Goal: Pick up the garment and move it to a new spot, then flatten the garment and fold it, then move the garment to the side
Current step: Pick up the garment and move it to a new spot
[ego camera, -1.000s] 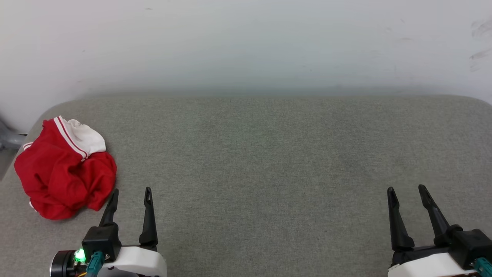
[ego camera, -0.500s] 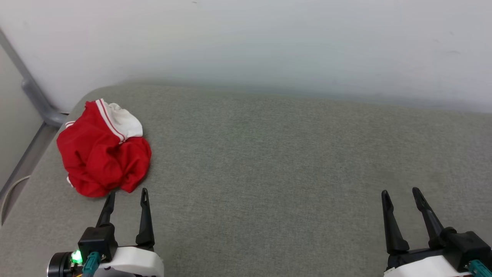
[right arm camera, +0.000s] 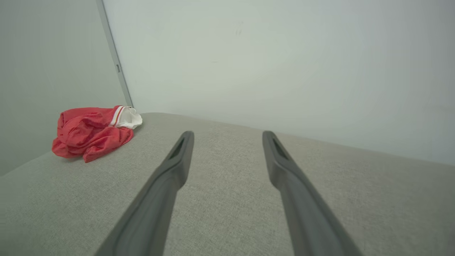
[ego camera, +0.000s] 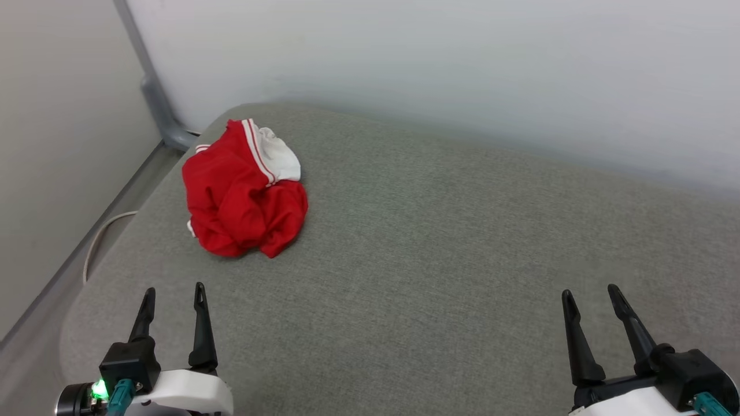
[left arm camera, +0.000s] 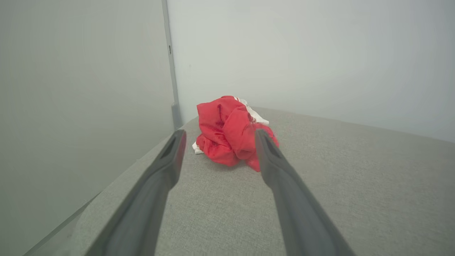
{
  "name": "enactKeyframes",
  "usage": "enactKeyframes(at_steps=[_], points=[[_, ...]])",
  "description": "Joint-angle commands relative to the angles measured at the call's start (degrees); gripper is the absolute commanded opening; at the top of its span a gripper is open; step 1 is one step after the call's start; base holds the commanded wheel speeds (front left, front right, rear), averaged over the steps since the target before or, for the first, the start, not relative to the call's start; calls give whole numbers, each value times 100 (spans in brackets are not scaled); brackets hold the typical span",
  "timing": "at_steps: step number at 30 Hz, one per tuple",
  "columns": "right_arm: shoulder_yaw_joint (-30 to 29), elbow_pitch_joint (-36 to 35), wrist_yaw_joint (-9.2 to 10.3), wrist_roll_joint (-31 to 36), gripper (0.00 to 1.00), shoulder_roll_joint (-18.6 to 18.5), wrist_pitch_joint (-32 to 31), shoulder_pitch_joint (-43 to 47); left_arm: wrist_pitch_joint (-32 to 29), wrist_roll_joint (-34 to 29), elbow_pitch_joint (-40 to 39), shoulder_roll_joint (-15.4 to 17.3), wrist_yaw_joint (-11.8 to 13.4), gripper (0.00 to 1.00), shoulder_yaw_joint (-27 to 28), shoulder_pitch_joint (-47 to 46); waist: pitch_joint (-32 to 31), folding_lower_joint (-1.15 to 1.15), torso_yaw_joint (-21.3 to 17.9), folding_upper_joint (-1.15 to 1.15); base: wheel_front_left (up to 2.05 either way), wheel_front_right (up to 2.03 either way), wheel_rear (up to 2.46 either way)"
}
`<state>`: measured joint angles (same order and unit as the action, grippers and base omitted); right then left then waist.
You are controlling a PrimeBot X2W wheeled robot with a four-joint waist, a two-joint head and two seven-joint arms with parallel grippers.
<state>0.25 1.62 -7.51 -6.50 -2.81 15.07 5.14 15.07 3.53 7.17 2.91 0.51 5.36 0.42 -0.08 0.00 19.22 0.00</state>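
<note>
While the red and white shirt [ego camera: 243, 193] lies in a crumpled heap near the far left corner of the grey surface [ego camera: 439, 248], the left gripper [ego camera: 173, 290] hangs near it, not touching, its jaws wide and holding nothing. Over at the right, the right gripper [ego camera: 589, 292] is well apart from the shirt, jaws wide and empty too.

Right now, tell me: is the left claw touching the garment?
No: the left claw stands open short of the crumpled garment, with bare grey cushion between them.
</note>
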Motion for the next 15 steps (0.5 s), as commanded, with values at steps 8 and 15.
enactKeyframes(at_steps=[8,15], points=[[76,-22,4,38,100,-13,15,31,16,118,23,-1,27,100,190,67,2,0,572,0,0,0,0],[104,-27,4,33,100,-13,15,45,16,177,-6,-1,48,100,297,160,-27,0,721,0,0,0,0]])
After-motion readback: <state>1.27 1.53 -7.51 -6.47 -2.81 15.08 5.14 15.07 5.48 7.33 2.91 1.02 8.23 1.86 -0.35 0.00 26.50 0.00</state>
